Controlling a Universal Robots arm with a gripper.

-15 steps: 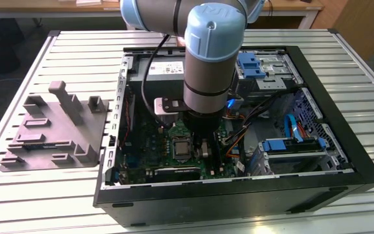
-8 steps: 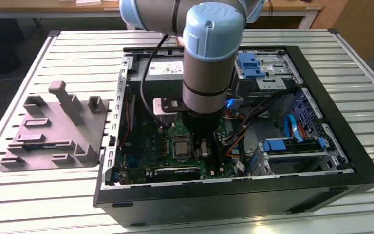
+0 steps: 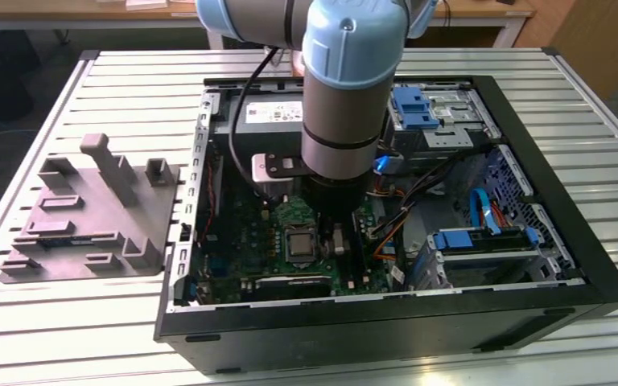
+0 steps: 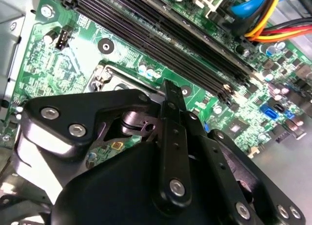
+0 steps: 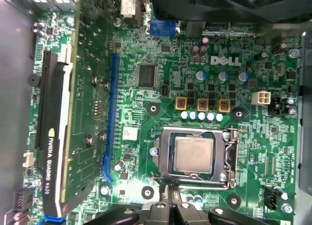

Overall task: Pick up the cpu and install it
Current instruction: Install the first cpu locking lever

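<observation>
1. black and bolted together, the gripper [image 5: 168, 205] hangs low over the green motherboard [image 5: 253, 78] inside the open computer case [image 3: 395, 322]; its fingertips [image 5: 161, 208] sit close side by side in the first wrist view, seemingly pressed together with nothing between them.
2. in the second wrist view the gripper [image 4: 170, 95] shows as a narrow black finger link [image 4: 173, 137] running up between two heavy black knuckles with silver screws, its tip reaching the edge of the socket frame.
3. silver-grey and square, the cpu [image 5: 193, 154] lies flat in the dark cpu socket [image 5: 165, 156], framed by the metal bracket, just beside the gripper tips and not touching them as far as can be seen.
4. near the socket stand a row of pale blue capacitors [image 5: 197, 115], three yellow-edged square components [image 5: 202, 104] and a white power connector [image 5: 264, 98].
5. farther off, a long blue expansion slot [image 5: 111, 117] runs beside a graphics card [image 5: 53, 132] with a black edge.
6. in the second wrist view black memory slots [image 4: 161, 34] cross the board, with orange, yellow and blue cables [image 4: 263, 15] beyond them.
7. in the exterior view the pale blue and grey robot arm [image 3: 341, 88] reaches down into the case, which lies on a slatted metal table [image 3: 73, 338].
8. on the exterior view's left, well apart from the case, rests the grey-purple fixture [image 3: 94, 217].
</observation>
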